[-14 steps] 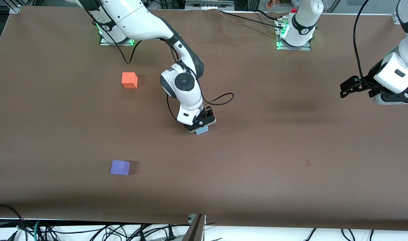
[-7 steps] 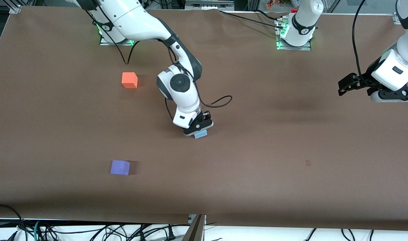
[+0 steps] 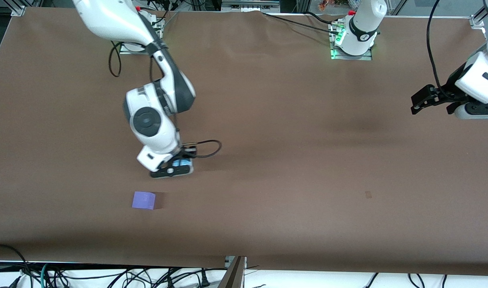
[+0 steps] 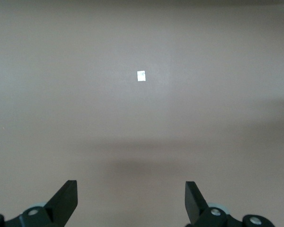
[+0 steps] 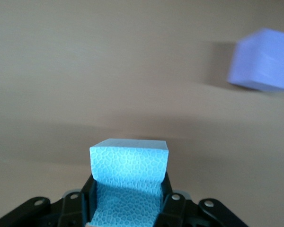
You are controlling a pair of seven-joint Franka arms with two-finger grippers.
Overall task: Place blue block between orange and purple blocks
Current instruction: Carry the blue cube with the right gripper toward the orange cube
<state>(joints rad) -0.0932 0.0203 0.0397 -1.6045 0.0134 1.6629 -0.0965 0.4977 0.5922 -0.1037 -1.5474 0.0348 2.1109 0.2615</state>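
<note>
My right gripper (image 3: 175, 168) is shut on the light blue block (image 3: 183, 163) and holds it well above the table, close to the purple block (image 3: 143, 200). In the right wrist view the blue block (image 5: 129, 172) sits between the two fingers, and the purple block (image 5: 262, 59) lies ahead on the bare table. The orange block is hidden by my right arm. My left gripper (image 3: 418, 103) is open and empty, and waits over the left arm's end of the table; it also shows in the left wrist view (image 4: 131, 198).
The brown table cover (image 3: 292, 168) carries a small dark mark (image 3: 368, 195). A small white square mark (image 4: 141, 75) shows on the table in the left wrist view. Cables hang below the table's front edge (image 3: 107, 276).
My right gripper has carried the blue block from mid-table toward the right arm's end, closer to the purple block. The right arm now covers the orange block. The left gripper shifted slightly.
</note>
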